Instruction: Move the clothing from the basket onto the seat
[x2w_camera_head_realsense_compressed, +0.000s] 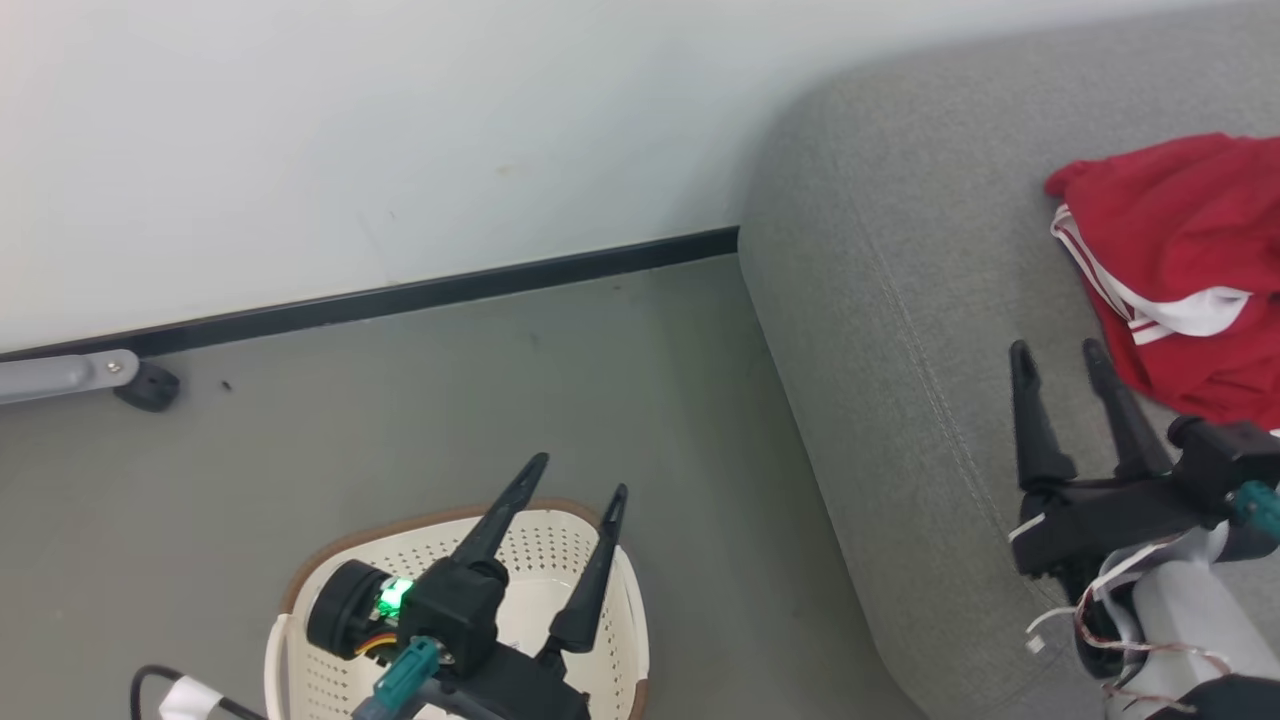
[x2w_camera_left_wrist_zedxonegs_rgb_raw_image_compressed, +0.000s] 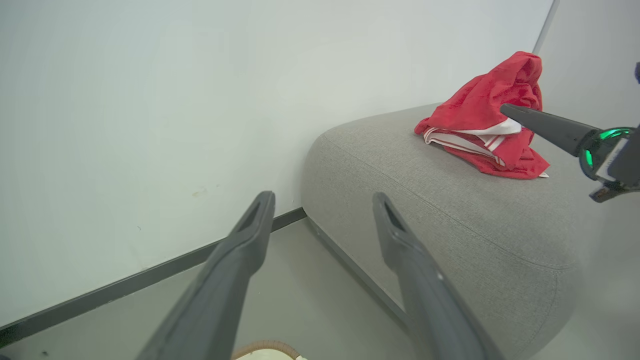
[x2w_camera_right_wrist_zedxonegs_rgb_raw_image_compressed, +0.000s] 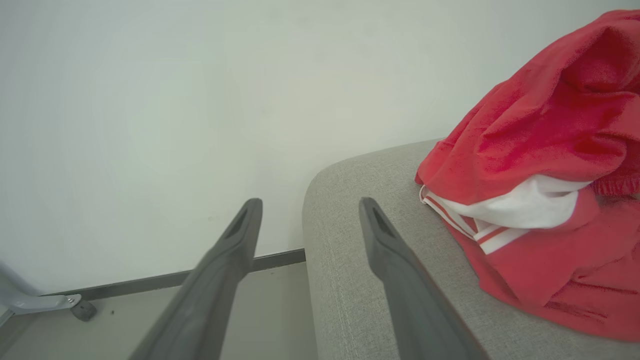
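Note:
The red clothing (x2w_camera_head_realsense_compressed: 1190, 270) with white stripe trim lies in a heap on the grey seat (x2w_camera_head_realsense_compressed: 900, 330), at the right of the head view. It also rests on the seat in the left wrist view (x2w_camera_left_wrist_zedxonegs_rgb_raw_image_compressed: 485, 120) and the right wrist view (x2w_camera_right_wrist_zedxonegs_rgb_raw_image_compressed: 545, 190). My right gripper (x2w_camera_head_realsense_compressed: 1060, 350) hovers over the seat just left of the heap, open and holding nothing. The cream basket (x2w_camera_head_realsense_compressed: 560, 545) with a brown rim stands on the floor at the bottom. My left gripper (x2w_camera_head_realsense_compressed: 582, 475) is above it, open, with nothing between its fingers. The arm hides much of the basket's inside.
A white wall with a black skirting strip (x2w_camera_head_realsense_compressed: 430, 290) runs behind the grey floor. A grey metal foot with a black caster (x2w_camera_head_realsense_compressed: 148, 385) sits at the left by the wall. A dark cable (x2w_camera_head_realsense_compressed: 150, 685) lies beside the basket.

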